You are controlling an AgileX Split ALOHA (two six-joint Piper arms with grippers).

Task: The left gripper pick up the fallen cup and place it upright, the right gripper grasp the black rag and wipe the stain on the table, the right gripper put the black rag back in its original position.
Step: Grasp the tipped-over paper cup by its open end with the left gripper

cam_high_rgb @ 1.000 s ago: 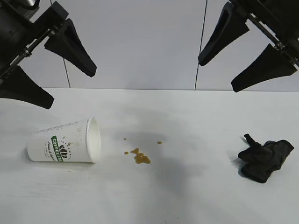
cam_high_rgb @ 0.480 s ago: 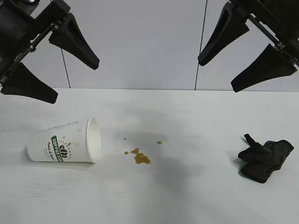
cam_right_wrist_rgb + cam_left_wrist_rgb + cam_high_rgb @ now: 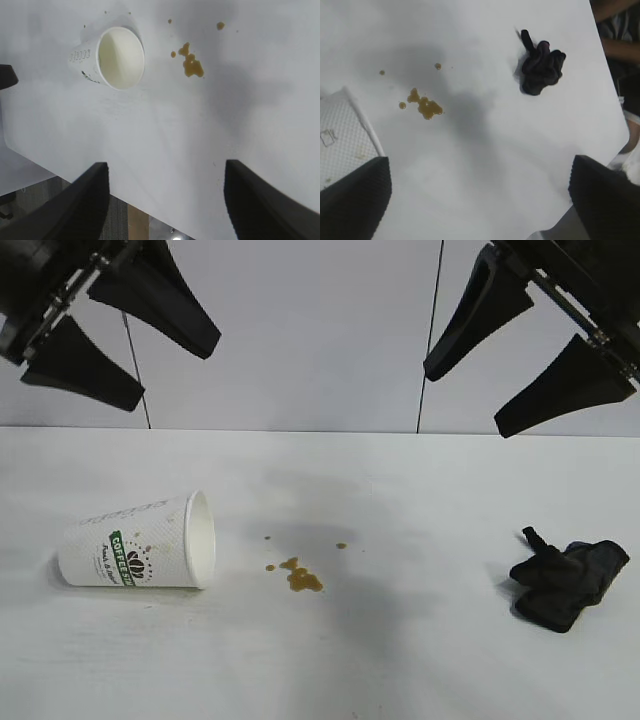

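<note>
A: Lying on its side on the table [image 3: 400, 660], the cup [image 3: 140, 543]. Mouth turned toward the stain [image 3: 300, 576]. Green banner facing the front.

B: Held by anything?

A: No. Bare table all around it. Nothing touching it.

B: And the left gripper [image 3: 125, 325]?

A: High up over the cup, well apart from it. Jaws spread wide. Nothing between them. Tilted, with one finger above the other.

B: Seen from that wrist?

A: Two dark fingertips [image 3: 355, 200] at the near corners, far apart. Part of the cup's dimpled side next to one of them. Brown drops and the black rag [image 3: 540, 67] farther off.

B: Where exactly, the stain?

A: Between the cup and the black rag, nearer the cup. One bigger brown blot with little specks close by.

B: And the rag?

A: Crumpled in a heap near the table's right side, well apart from the stain. A thin strip sticking up from it.

B: The right gripper [image 3: 525, 365]?

A: Up high on the right side, above the rag and not touching it. Jaws parted, empty. Pointing down toward the table.
</note>
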